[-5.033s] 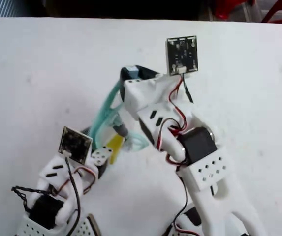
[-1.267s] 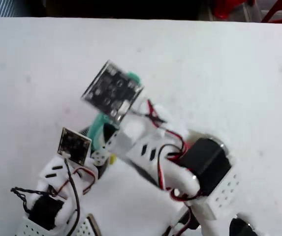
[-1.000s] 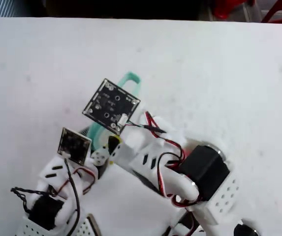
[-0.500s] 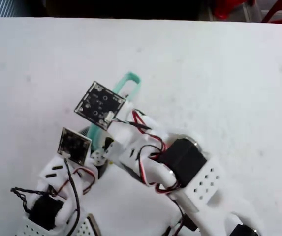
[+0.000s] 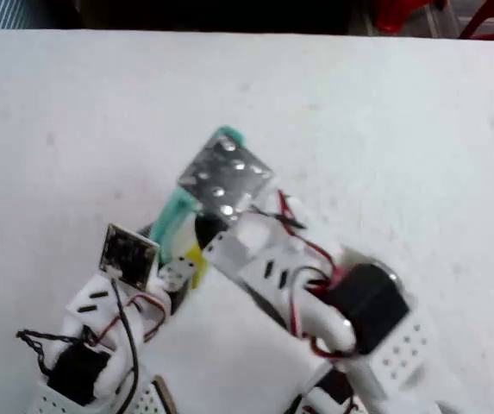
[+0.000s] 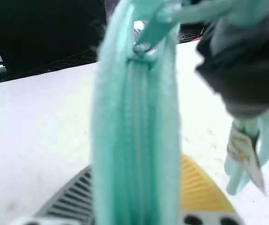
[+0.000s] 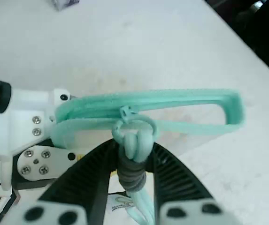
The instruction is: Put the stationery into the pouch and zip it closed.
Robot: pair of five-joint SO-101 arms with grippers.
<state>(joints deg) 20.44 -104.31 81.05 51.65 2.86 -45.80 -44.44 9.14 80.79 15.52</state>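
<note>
Where white table (image 5: pixel 384 103) meets dark room (image 5: pixel 186 13), left claw (image 5: pixel 186 266) clamps teal pouch (image 7: pixel 172 97), right claw (image 7: pixel 134 157) pinches zip pull (image 7: pixel 133 136)

White table (image 5: pixel 402 112); dark room behind, possibly red chairs (image 5: pixel 419 13).

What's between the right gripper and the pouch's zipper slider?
In the right wrist view, a knotted teal pull cord runs from the right gripper to the slider on the pouch; nothing else lies between.
</note>
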